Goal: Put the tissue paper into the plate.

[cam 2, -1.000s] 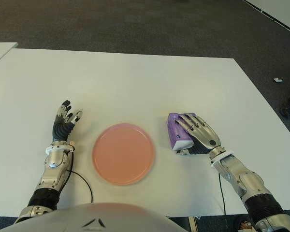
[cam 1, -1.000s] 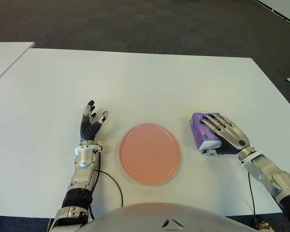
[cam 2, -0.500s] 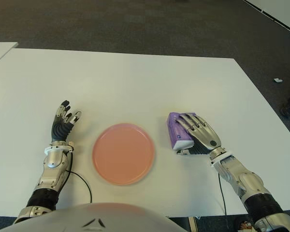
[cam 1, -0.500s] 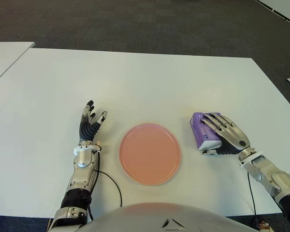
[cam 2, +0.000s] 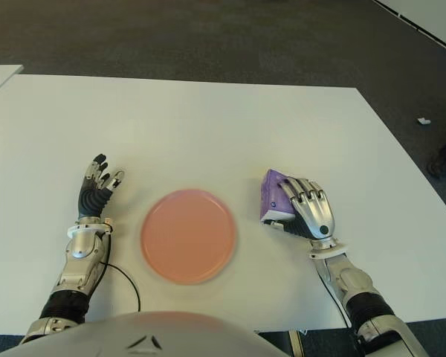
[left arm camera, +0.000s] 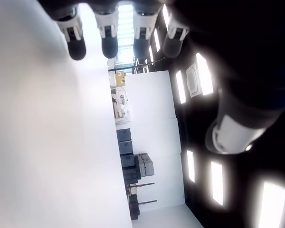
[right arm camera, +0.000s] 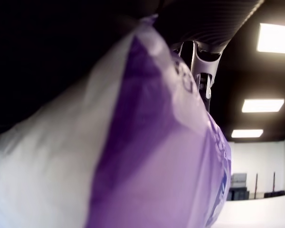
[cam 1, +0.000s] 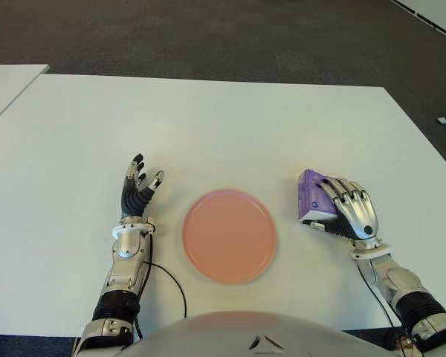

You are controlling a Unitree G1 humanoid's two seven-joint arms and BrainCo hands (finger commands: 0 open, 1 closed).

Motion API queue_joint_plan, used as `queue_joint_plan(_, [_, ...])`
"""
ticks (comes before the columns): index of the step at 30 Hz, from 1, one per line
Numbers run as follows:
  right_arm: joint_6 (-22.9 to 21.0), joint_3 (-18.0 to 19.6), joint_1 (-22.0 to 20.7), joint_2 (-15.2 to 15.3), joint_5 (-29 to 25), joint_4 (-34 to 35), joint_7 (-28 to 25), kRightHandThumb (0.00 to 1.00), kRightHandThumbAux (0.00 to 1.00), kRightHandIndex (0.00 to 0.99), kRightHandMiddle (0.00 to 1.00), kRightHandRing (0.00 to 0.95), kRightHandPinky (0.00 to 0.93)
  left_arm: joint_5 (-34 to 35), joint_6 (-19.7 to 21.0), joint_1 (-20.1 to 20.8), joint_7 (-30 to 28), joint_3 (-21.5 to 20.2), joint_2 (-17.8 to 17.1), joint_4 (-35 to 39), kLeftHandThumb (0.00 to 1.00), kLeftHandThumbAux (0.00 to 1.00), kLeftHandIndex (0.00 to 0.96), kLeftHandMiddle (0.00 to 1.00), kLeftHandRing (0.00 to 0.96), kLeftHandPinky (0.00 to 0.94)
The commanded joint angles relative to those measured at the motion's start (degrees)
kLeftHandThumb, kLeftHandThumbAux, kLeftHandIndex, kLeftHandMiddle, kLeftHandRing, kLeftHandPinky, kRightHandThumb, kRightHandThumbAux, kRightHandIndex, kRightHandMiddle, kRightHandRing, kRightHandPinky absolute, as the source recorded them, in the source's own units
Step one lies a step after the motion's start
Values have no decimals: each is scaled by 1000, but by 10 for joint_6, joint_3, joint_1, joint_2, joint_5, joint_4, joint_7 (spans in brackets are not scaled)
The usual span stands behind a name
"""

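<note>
A purple and white tissue pack [cam 1: 311, 198] is tilted up off the white table [cam 1: 223, 126], to the right of the pink plate [cam 1: 229, 235]. My right hand [cam 1: 351, 212] is curled over the pack and grips it; the right wrist view is filled by the purple wrapper [right arm camera: 147, 156] pressed against the palm. The plate holds nothing. My left hand [cam 1: 139, 187] shows to the left of the plate with fingers spread and nothing in them.
A black cable [cam 1: 171, 286] runs on the table near my left forearm. A second white table [cam 1: 7, 82] shows at the far left, with dark carpet [cam 1: 208, 37] beyond the far edge.
My right hand has curled its fingers round the tissue pack and tipped it up on edge, with the forearm swinging in closer to my body. The left hand has stayed put.
</note>
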State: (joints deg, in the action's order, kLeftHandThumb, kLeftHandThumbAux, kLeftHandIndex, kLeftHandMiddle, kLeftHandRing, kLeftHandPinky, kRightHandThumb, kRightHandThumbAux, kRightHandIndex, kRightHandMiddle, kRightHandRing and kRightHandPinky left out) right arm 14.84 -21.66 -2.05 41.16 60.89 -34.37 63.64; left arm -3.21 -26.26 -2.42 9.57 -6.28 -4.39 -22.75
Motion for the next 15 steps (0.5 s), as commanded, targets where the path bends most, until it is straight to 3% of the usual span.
queue_joint_plan(1, [-10, -34, 1, -44, 5, -55, 13, 741, 707, 439, 856, 849, 859, 3, 11, -8, -6, -1, 2, -6, 109, 604, 8, 14, 0, 25])
queue_joint_plan(15, [-12, -54, -22, -50, 1, -75, 54, 741, 709, 439, 864, 854, 863, -1, 16, -8, -1, -1, 5, -3, 101, 609, 12, 18, 8, 42])
